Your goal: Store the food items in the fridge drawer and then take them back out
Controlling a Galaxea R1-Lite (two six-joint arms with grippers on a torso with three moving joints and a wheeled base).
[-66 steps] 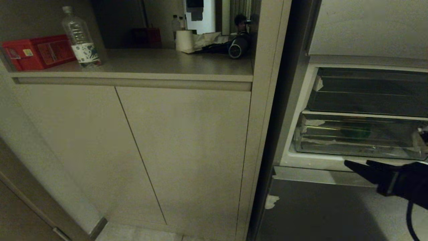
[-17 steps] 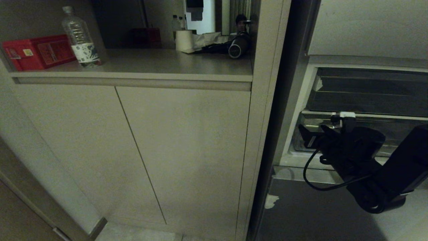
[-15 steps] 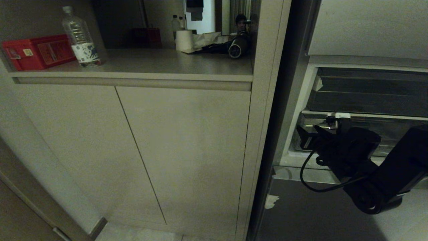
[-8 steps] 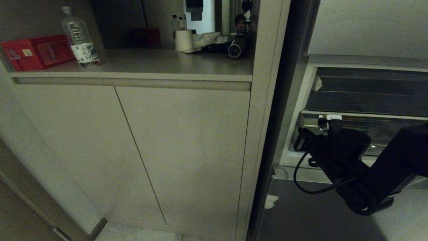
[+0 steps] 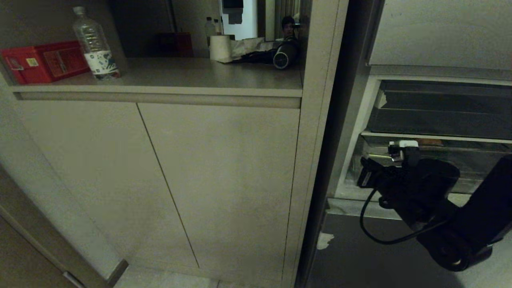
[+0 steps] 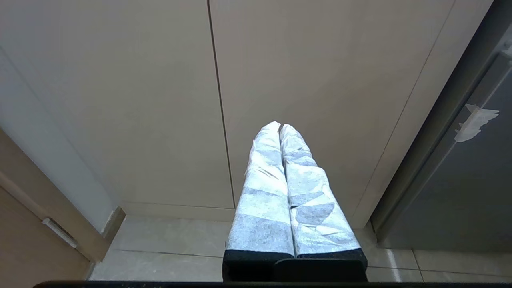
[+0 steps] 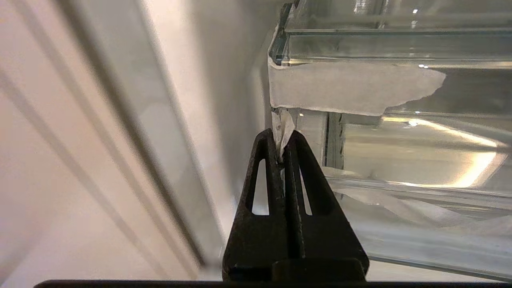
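The fridge drawer (image 5: 478, 166) (image 7: 404, 132), a clear plastic bin, sits low in the open fridge at the right. Whitish tape (image 7: 340, 86) covers its front left corner, and a thin tape scrap (image 7: 283, 122) hangs below it. My right gripper (image 7: 282, 136) (image 5: 363, 177) is at that corner, shut on the scrap. My left gripper (image 6: 280, 127), its fingers wrapped in pale tape, is shut on nothing and parked facing the cabinet doors. A brown-orange food item is partly in view in the drawer.
Beige cabinet doors (image 5: 220, 180) fill the left under a counter holding a water bottle (image 5: 95, 44), a red box (image 5: 44, 60), a paper roll (image 5: 220, 48) and a hair dryer (image 5: 282, 56). A darker drawer (image 5: 440, 108) sits above the clear one, a grey steel front (image 5: 380, 256) below.
My right gripper has shut on the tape scrap at the drawer's left corner. In the last half second the arm has shifted slightly down and right.
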